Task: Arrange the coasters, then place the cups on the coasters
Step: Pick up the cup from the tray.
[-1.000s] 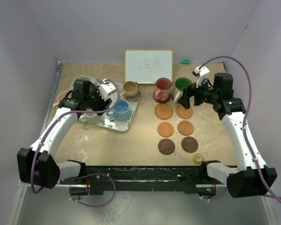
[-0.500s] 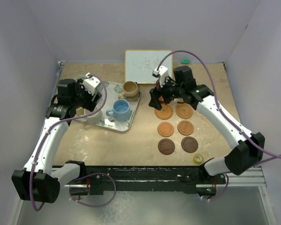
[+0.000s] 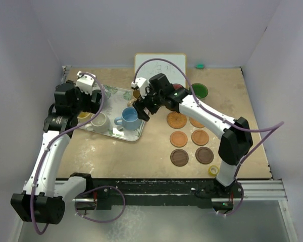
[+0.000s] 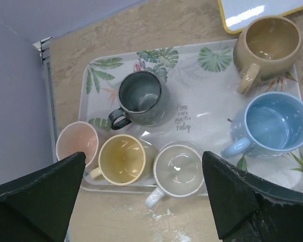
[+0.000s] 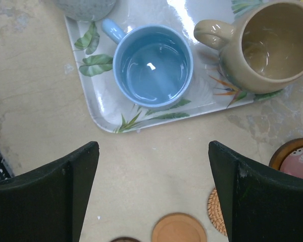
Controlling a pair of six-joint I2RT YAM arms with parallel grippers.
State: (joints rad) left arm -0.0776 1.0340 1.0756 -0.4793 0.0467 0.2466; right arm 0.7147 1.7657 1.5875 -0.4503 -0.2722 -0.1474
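Observation:
A leaf-print tray [image 4: 192,113] carries the grey cup [image 4: 140,98], tan cup [image 4: 267,43], blue cup [image 4: 275,123], white cup [image 4: 179,169] and yellow cup [image 4: 122,159]; a pink cup [image 4: 77,143] stands at its left edge. My left gripper [image 4: 144,166] hangs open high above the yellow and white cups. My right gripper [image 5: 153,151] is open over the tray's right edge, just right of the blue cup [image 5: 152,65]. Several coasters lie in two columns: woven [image 3: 177,120], orange [image 3: 179,138], dark brown [image 3: 180,157]. The red cup [image 5: 299,157] sits on a coaster, and the green cup [image 3: 198,91] stands at the back right.
A whiteboard [image 3: 164,61] leans on the back wall. A small yellow tape roll [image 3: 213,170] lies near the front edge, right of the dark coasters. Purple walls close in on both sides. The right arm stretches across the table's middle, over the red cup.
The right arm has swung left from the green cup to the tray's right edge by the blue cup. The left gripper has opened wide and drawn back leftward over the tray.

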